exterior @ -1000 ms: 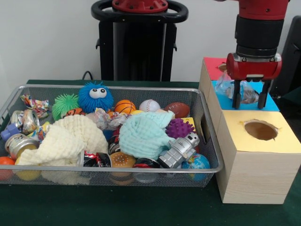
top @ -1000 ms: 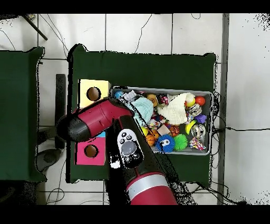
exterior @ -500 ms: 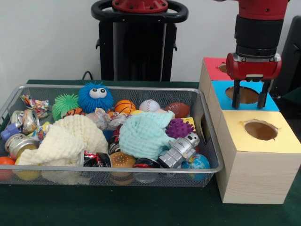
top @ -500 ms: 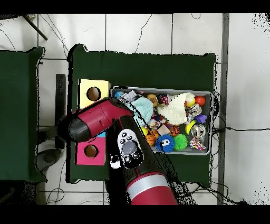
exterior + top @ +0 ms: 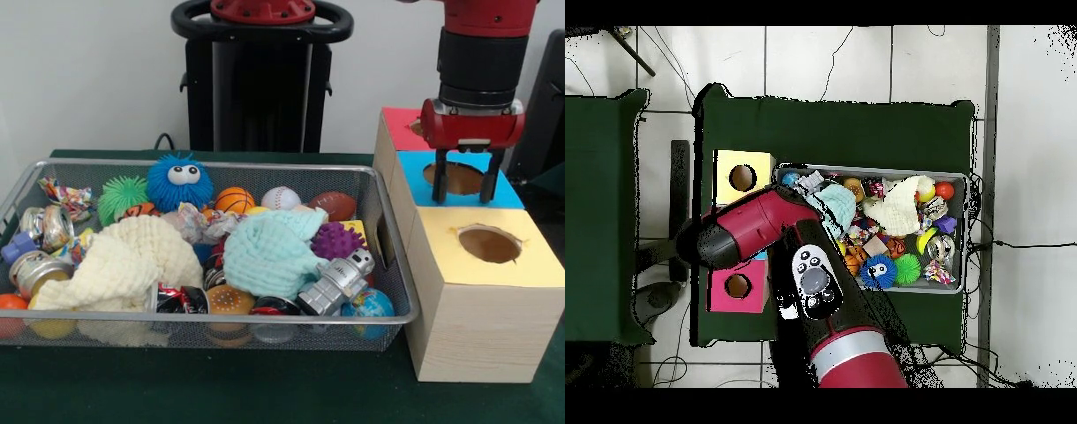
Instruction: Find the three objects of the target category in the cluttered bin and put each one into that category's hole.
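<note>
No legible text or labels anywhere.

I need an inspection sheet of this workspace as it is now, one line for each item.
Surface: green-covered table, nothing loose on it.
Job's things: wire basket full; a crumpled wrapper lies among the toys; red-topped box behind the blue-topped box and the yellow-topped box.
Clutter: blue fuzzy ball, pale yellow cloth, mint cloth, toy robot, crushed cans.
Hand: hand open and empty above the blue-topped box's hole.
Cables: thin cables on the tiled floor.
Surroundings: black pedestal; a second green table beside.
</note>
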